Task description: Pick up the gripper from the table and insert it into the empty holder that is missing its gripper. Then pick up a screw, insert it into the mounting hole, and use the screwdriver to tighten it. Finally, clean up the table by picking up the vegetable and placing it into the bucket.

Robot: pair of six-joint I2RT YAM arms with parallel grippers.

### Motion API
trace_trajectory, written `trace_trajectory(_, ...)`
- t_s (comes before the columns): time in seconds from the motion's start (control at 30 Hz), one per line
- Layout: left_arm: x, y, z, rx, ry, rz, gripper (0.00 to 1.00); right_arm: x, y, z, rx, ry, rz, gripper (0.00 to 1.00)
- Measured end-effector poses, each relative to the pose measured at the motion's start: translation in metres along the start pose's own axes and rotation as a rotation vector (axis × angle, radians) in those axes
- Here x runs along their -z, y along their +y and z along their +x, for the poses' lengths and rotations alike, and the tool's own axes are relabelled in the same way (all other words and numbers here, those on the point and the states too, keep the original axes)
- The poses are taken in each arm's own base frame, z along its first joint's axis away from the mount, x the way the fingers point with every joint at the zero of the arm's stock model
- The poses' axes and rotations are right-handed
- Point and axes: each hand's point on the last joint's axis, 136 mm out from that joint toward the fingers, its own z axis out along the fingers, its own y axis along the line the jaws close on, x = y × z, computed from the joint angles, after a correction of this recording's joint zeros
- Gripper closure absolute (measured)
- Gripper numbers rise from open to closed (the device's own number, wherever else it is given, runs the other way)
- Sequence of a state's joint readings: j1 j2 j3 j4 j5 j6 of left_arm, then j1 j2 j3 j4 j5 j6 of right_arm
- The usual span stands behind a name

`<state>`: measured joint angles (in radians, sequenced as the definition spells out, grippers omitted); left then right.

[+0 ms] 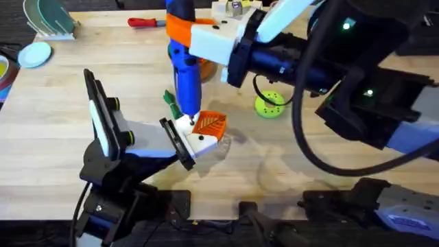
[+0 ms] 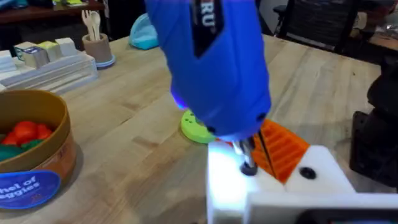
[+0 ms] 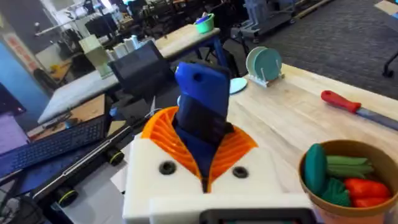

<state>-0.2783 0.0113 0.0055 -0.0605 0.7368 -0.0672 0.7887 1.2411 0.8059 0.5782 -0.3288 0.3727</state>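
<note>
Gripping blue screwdriver (image 1: 185, 65) in right tool (image 1: 206, 34), bucket (image 2: 37, 155) label reading "of Veggies"

**Bystanders on the desk**

A lime-green disc (image 1: 270, 105) is lying on the wooden desk (image 1: 48, 130). A red-handled tool (image 1: 145, 22) is resting near the far edge, a dish rack (image 1: 49, 19) is sitting at the far left corner, and a utensil cup (image 2: 95, 45) is standing beyond.
</note>
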Motion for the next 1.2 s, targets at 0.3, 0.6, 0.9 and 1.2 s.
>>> trace_trajectory(0.3, 0.0, 0.0001, 0.0, 0.0, 0.0, 0.0, 0.985, 0.0001, -0.0055, -0.0003, 0.016, -0.003, 0.031, 0.983)
trace_trajectory(0.6, 0.0, 0.0001, -0.0001, 0.0, 0.0, -0.001, 0.985, 0.0001, -0.0054, -0.0027, 0.023, -0.014, 0.033, 0.983)
trace_trajectory(0.9, 0.0, 0.0002, -0.0002, -0.001, -0.001, -0.001, 0.985, -0.0001, -0.0004, -0.0076, 0.049, -0.033, 0.011, 0.983)
trace_trajectory(1.2, 0.0, 0.0, 0.0, 0.0, 0.0, 0.0, 0.985, 0.0001, -0.0049, -0.0002, 0.037, -0.003, 0.028, 0.983)
